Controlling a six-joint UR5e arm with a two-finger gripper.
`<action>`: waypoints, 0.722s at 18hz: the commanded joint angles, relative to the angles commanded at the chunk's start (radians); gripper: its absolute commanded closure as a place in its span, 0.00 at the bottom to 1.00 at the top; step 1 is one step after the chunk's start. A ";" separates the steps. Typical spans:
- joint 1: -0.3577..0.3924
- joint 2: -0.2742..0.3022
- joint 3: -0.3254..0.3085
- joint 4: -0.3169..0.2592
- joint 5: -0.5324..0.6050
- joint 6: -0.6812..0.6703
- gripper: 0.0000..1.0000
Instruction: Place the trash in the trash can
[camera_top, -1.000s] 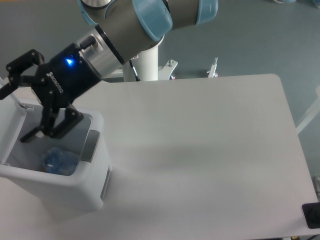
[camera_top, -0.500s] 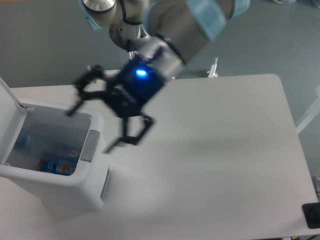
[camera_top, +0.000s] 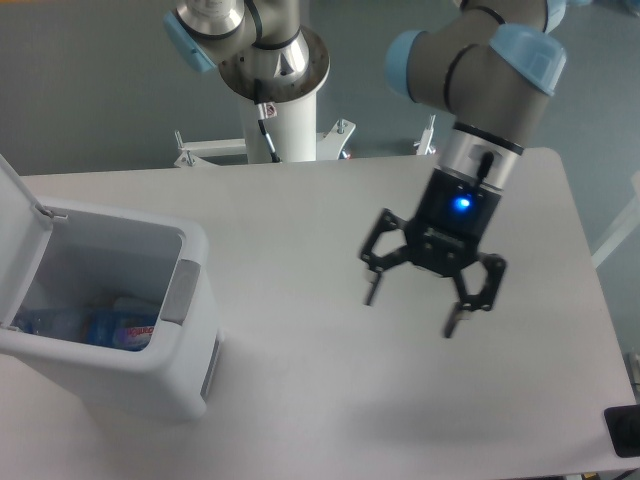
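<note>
While the trash can stands at the surface's left edge with its flip lid raised, the entries read as follows.

Item: trash can. White moulded plastic, boxy with rounded corners, smooth matte walls, grey panel on the side facing the arm.

Item: water bottle. Clear plastic with a purple-pink label, lying on the bin floor; blue tints show around it. The wrapper cannot be made out among the contents.

Item: gripper. Black, blue indicator lit, hanging above the surface's right half, well apart from the bin. Jaws spread wide, grasping nothing.

Item: surface. White, flat, matte, rounded corners.

Condition: the task appears close to finished, with the bottle at least inside.

Risks, as judged: if the wrapper is not in the bin, it would be missed, being small and pale against white plastic. A return sweep leftward at low height could clip the raised lid or nudge the light bin along the smooth surface.
</note>
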 joint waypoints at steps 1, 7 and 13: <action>0.006 0.002 -0.005 0.000 0.012 0.032 0.00; -0.014 0.012 -0.029 -0.038 0.314 0.132 0.00; -0.052 0.009 -0.075 -0.043 0.482 0.226 0.00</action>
